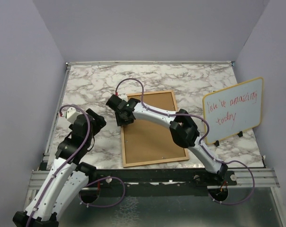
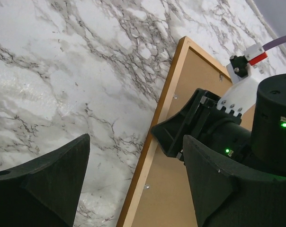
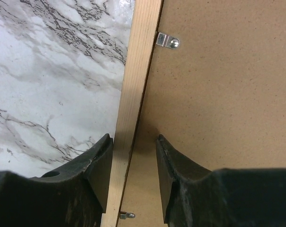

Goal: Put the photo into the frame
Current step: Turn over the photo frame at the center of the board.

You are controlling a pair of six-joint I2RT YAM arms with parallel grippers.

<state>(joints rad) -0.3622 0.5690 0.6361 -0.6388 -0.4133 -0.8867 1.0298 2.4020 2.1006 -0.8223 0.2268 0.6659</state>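
The frame [image 1: 152, 137] lies back side up on the marble table, its brown board facing up inside a thin wooden rim. My right gripper [image 1: 121, 113] is open at the frame's far left part. In the right wrist view its jaws [image 3: 133, 142] straddle the wooden rim [image 3: 138, 71], one finger outside it and one over the back board [image 3: 218, 94]. My left gripper [image 1: 96, 124] is open and empty over the marble, left of the frame. Its view shows the frame's rim [image 2: 155, 137] and the right gripper [image 2: 181, 127] between its jaws [image 2: 136, 142]. The photo is out of view.
A yellow-rimmed whiteboard [image 1: 234, 111] with red handwriting stands at the right of the table. Small metal clips [image 3: 167, 41] hold the back board along the rim. Purple walls close in the table on three sides.
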